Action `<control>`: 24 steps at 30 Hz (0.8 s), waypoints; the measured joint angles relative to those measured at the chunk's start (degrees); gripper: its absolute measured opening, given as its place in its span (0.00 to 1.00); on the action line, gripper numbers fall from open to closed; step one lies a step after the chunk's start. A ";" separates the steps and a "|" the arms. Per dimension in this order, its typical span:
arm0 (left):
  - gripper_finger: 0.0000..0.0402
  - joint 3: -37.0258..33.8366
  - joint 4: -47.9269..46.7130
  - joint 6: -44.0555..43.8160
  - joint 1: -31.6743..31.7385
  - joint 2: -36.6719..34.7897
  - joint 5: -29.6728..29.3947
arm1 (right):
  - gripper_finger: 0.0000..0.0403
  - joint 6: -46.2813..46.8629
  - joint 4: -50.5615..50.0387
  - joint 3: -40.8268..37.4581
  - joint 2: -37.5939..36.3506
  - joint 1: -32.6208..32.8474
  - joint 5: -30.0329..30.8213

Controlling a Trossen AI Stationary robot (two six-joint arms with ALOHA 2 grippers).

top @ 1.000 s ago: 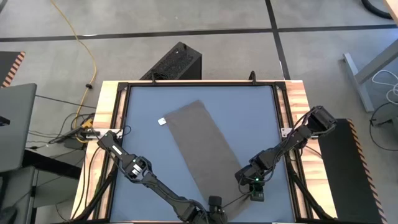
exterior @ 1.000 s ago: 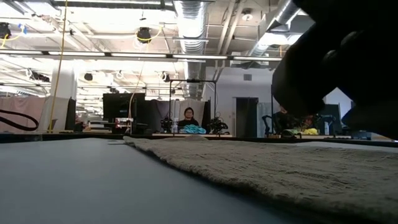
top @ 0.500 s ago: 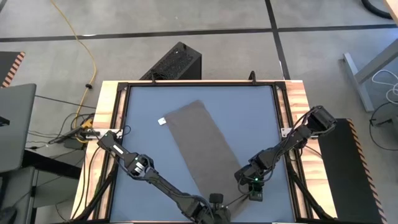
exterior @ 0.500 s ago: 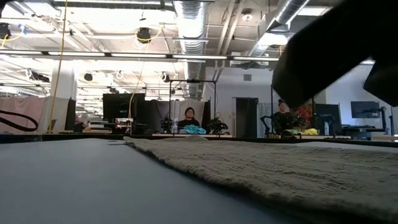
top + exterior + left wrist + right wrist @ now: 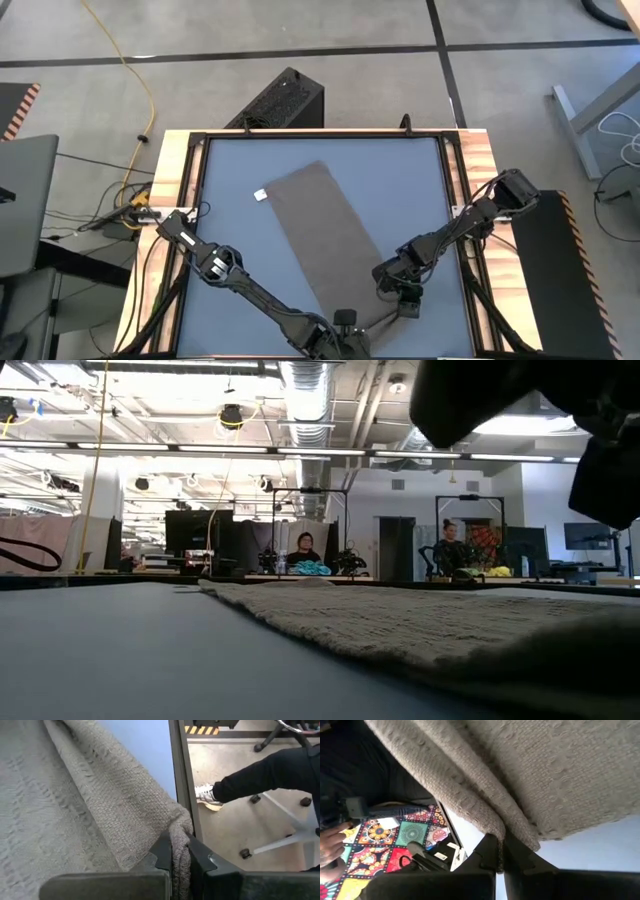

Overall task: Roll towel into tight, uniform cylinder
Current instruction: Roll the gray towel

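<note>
Towel [image 5: 325,235], thin taupe grey-brown woven rectangle, lies diagonally across blue-grey counter [image 5: 235,300], flat except at near end. Now pinched at near-left corner by left claw [image 5: 179,855], spread a second ago and since pressed together on cloth. Near-right corner pinched by right claw [image 5: 499,851], lifted slightly since. Both corners secured; rolling can likely begin.
</note>
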 joint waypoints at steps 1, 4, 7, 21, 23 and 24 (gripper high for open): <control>0.01 0.00 -0.07 -0.01 0.07 -0.16 0.11 | 0.07 0.04 0.02 0.00 0.00 -0.18 -0.13; 0.01 0.02 -0.10 -0.03 0.35 -0.21 0.47 | 0.07 0.24 -0.41 0.00 0.00 -0.76 -0.15; 0.01 0.02 -0.96 -0.52 0.78 -0.24 1.30 | 0.07 -0.11 -0.38 0.00 0.00 -1.10 -0.09; 0.01 0.00 -15.73 3.70 1.01 -6.20 -0.83 | 0.07 -0.57 1.03 0.04 -0.02 -2.64 0.33; 0.01 0.08 -15.59 5.27 1.01 -7.40 -0.33 | 0.07 -0.16 1.34 0.04 -0.02 -3.08 0.74; 0.01 0.11 -15.33 5.32 0.99 -7.67 -0.41 | 0.07 0.00 1.48 0.04 -0.04 -3.26 1.36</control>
